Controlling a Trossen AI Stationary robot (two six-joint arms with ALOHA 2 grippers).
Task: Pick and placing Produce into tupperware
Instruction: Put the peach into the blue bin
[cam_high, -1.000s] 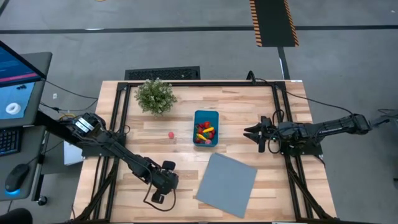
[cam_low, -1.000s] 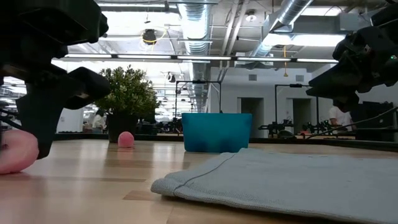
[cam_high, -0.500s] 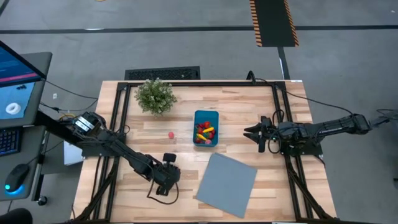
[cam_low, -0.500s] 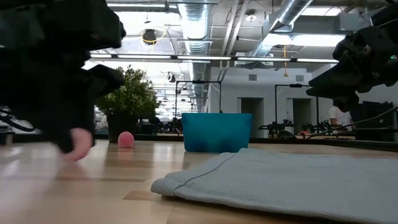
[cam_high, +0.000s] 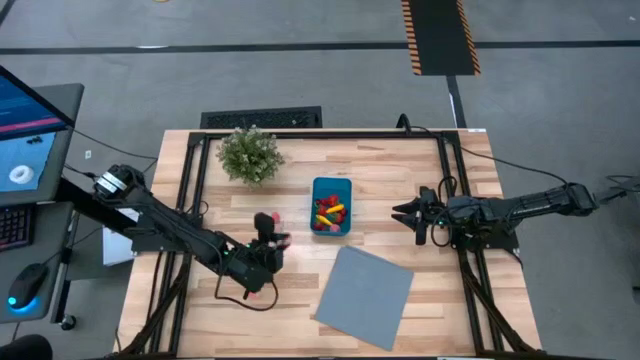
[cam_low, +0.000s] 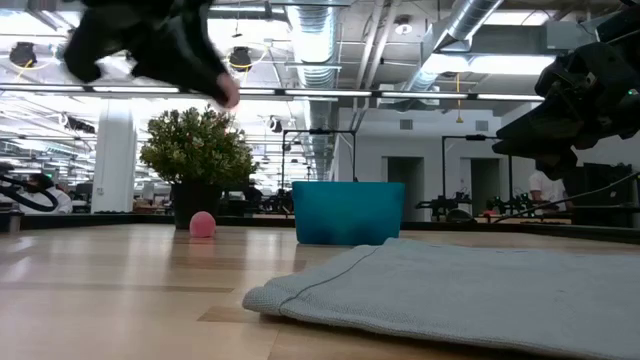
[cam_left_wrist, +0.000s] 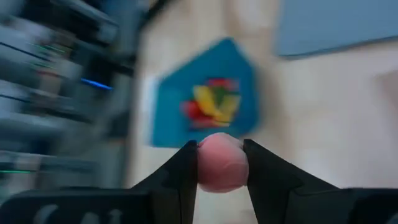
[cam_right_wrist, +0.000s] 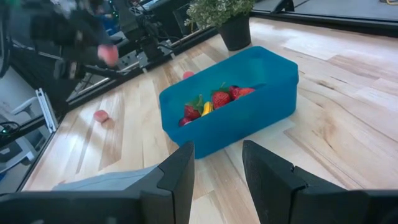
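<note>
My left gripper (cam_high: 278, 241) hangs above the table, near and left of the teal tupperware (cam_high: 331, 205), and is shut on a pink round piece of produce (cam_left_wrist: 221, 163). The low view shows that piece high in the air (cam_low: 228, 95). The tupperware holds red and yellow produce (cam_right_wrist: 214, 101). A second pink piece (cam_high: 275, 216) lies on the table left of the tub. My right gripper (cam_high: 400, 212) waits open at the table's right side, facing the tub. My left gripper pinches the pink round piece by its two opposite sides (cam_left_wrist: 204, 167) between its two fingers. The fingers slant down, coming from the table's near left toward the tupperware. The piece is lifted clear of the table.
A potted green plant (cam_high: 249, 153) stands at the far left. A flat grey-blue sheet (cam_high: 365, 295) lies near the front edge, right of my left gripper. One more pink piece (cam_right_wrist: 101, 116) rests on the wood beyond the sheet in the right wrist view.
My left gripper has risen from the table near the front edge and gone toward the far edge and the tupperware, tipping from pointing down to a slant. The pink piece it holds has been lifted clear of the table.
</note>
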